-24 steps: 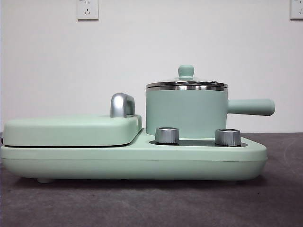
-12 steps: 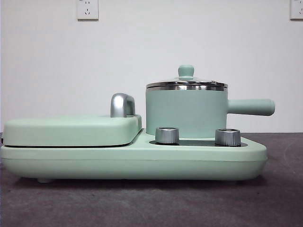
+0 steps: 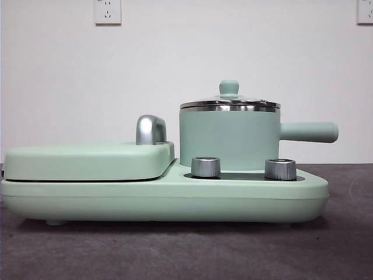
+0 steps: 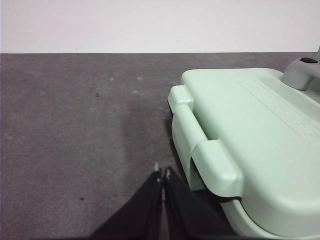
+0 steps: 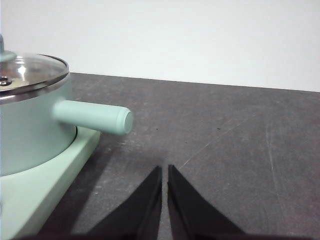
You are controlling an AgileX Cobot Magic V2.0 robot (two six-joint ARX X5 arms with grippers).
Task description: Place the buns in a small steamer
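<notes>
The small steamer (image 3: 229, 136), a mint-green pot with a steel rim, stands on the right half of a mint-green cooker base (image 3: 163, 198). Its glass lid (image 3: 229, 102) with a green knob is on, and its long handle (image 3: 309, 132) sticks out sideways. The pot (image 5: 25, 125) and its handle (image 5: 92, 116) also show in the right wrist view. My right gripper (image 5: 164, 172) hovers shut over bare table beside that handle. My left gripper (image 4: 161, 173) is shut over the table, close to the cooker's flat-cover end. The buns are out of view.
A flat mint-green griddle cover (image 3: 87, 160) with a chrome handle (image 3: 150, 129) fills the cooker's other half; its end (image 4: 240, 135) shows in the left wrist view. Two steel knobs (image 3: 206, 166) sit below the pot. Dark grey table (image 3: 186, 251) lies all around.
</notes>
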